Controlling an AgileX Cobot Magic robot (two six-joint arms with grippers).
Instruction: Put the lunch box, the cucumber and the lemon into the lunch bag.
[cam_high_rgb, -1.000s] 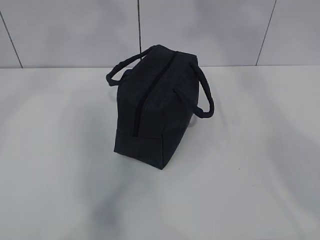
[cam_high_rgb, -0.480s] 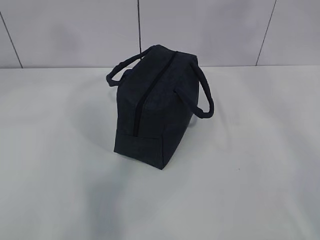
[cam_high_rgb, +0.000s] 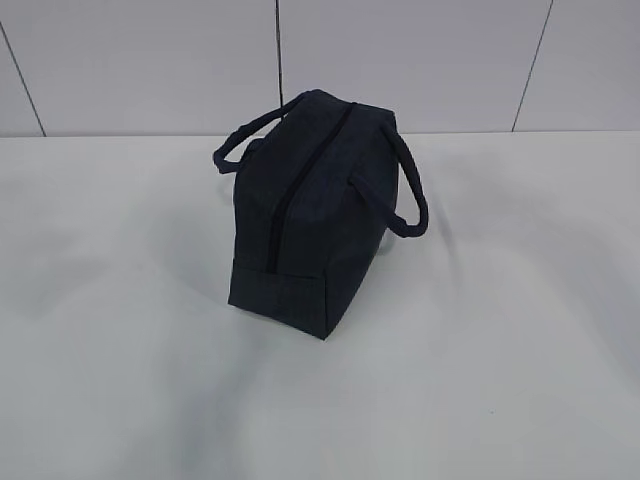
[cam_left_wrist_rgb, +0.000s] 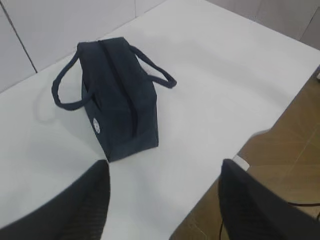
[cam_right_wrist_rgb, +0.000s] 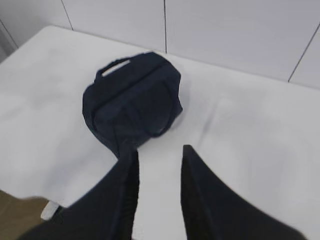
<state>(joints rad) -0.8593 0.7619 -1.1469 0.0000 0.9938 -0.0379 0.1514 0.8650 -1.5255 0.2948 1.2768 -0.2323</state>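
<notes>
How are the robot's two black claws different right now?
The black left gripper has its jaws spread wide, while the black right gripper has its jaws much closer together. The left gripper hangs at the white table's edge, with brown floor beside one finger; the right gripper's tips hang over the table top. Both are empty, and both are apart from the dark navy fabric lunch bag.

Only the lunch bag (cam_high_rgb: 310, 215) obstructs the otherwise bare table (cam_high_rgb: 520, 330).
</notes>
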